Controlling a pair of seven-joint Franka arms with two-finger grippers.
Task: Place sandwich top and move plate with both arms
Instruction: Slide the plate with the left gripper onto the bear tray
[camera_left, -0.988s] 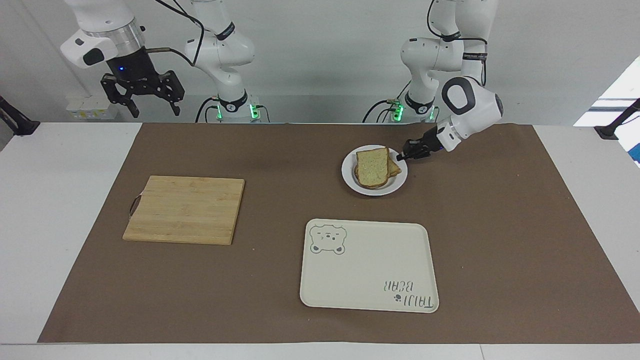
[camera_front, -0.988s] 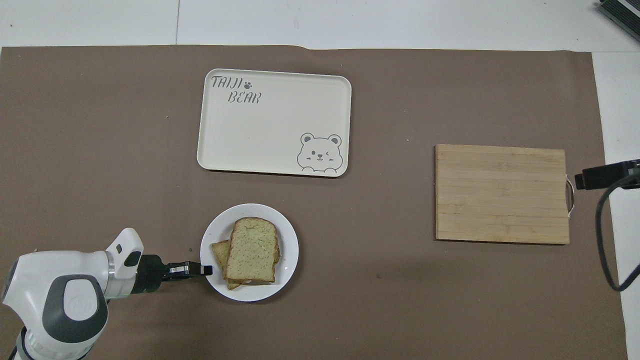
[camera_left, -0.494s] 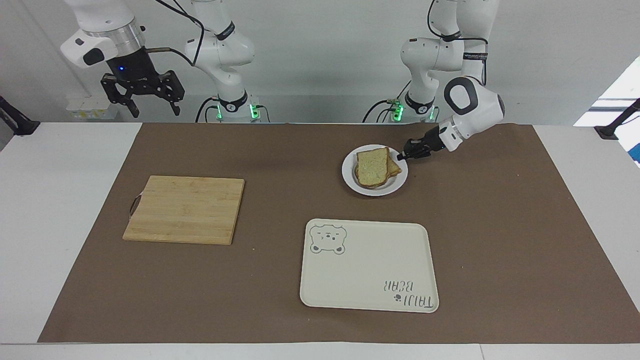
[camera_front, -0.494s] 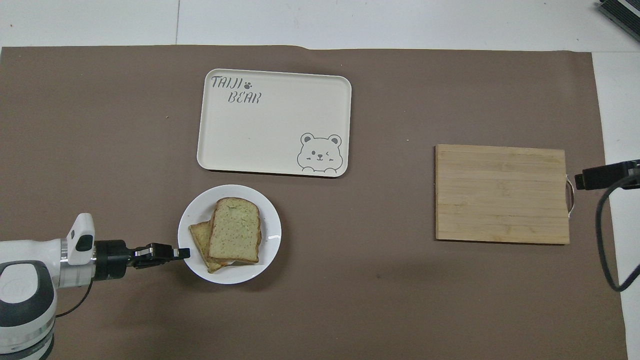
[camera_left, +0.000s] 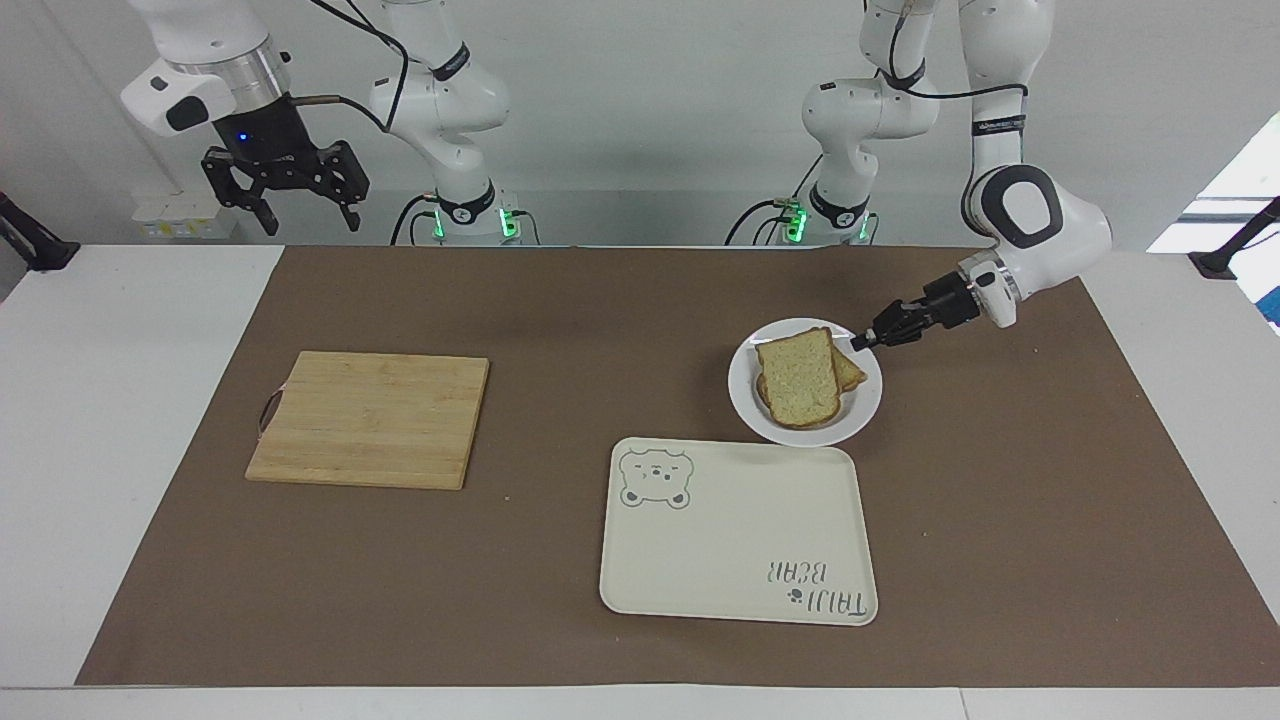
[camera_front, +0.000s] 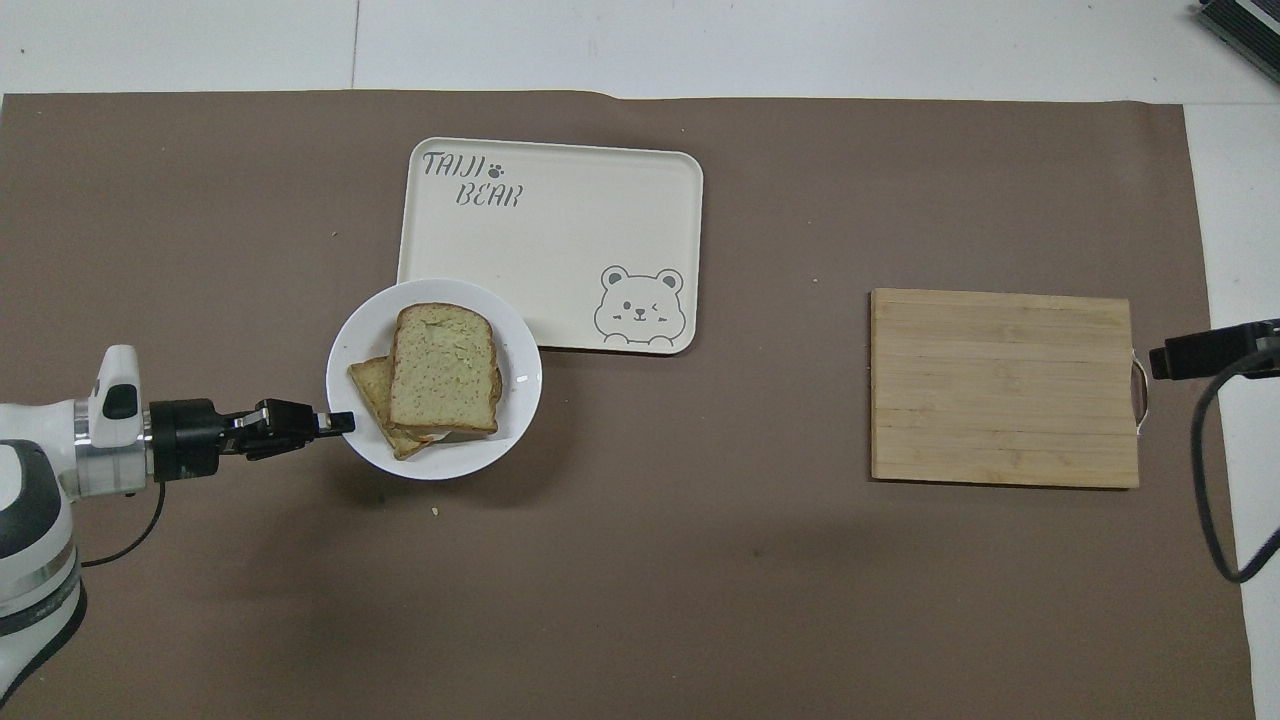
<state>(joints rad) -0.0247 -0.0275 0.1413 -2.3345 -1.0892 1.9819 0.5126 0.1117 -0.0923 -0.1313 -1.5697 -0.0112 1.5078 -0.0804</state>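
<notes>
— So where is the plate (camera_left: 805, 382) now?

— Gripped at its rim by the left gripper (camera_left: 862, 341), fingers clenched on it, one edge over the tray's (camera_left: 735, 535) corner nearest the robots. The sandwich top (camera_left: 797, 377) lies on it, askew over the lower slice (camera_left: 850, 370).

— Risks?

— A one-sided pinch may tip the plate and slide the bread.

— And the right gripper (camera_left: 305, 208)?

— Waiting, jaws spread, high up, well apart from the tray. A sliver of pale filling shows.
</notes>
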